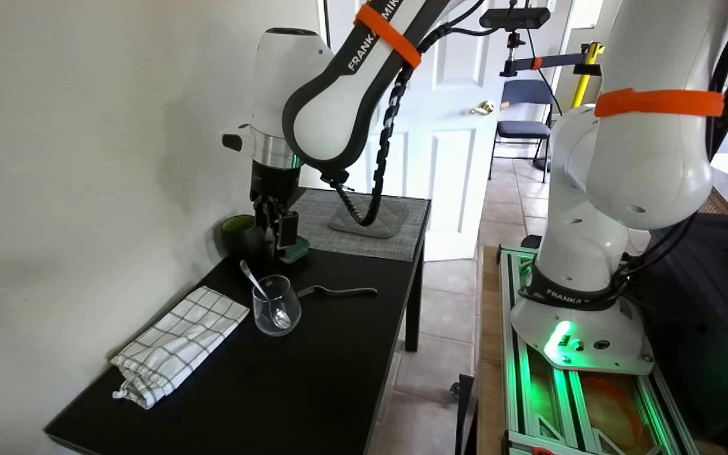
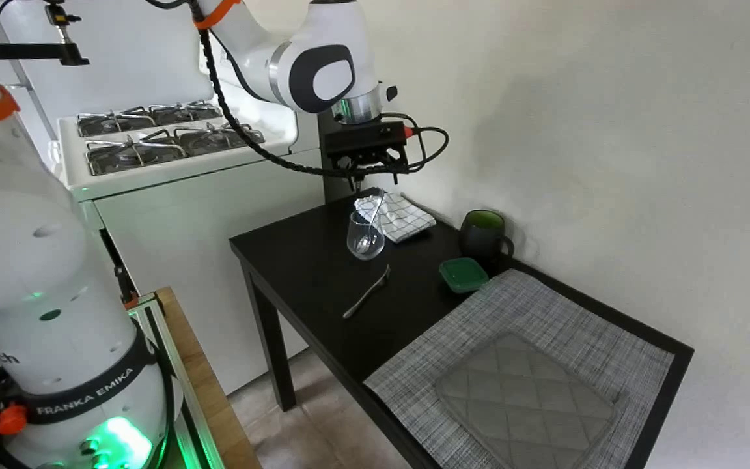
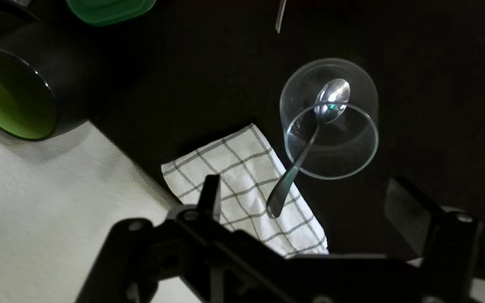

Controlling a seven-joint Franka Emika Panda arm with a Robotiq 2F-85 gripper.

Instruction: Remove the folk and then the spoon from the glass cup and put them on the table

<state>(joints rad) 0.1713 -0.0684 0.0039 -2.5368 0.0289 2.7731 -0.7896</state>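
- You have the clear glass cup (image 3: 350,141) upright on the black counter (image 1: 313,392), with the spoon (image 3: 294,170) standing tilted inside it.
- The spoon's bowl sits low in the glass cup, while its handle leans across the rim and sticks out on the side where the checked cloth (image 1: 181,341) lies, just beside the glass cup.
- Well apart from the glass cup you find the dark mug (image 2: 481,240), upright; the wrist view shows you its bright green inside.
- On the mug's side of the glass cup is the green container (image 2: 463,275), its contents hidden from you.
- The fork (image 1: 342,292) lies on the counter near the glass cup, one end closer to it.
- You see the spoon as polished metal: the bowl gleams white with a small green glint, and the handle looks duller, widening to a rounded end. The fork is slim and grey.
- Your hand (image 3: 307,201) hangs higher than the glass cup and apart from it, fingers (image 3: 409,215) spread wide; in the wrist view the spoon's handle end shows between them.
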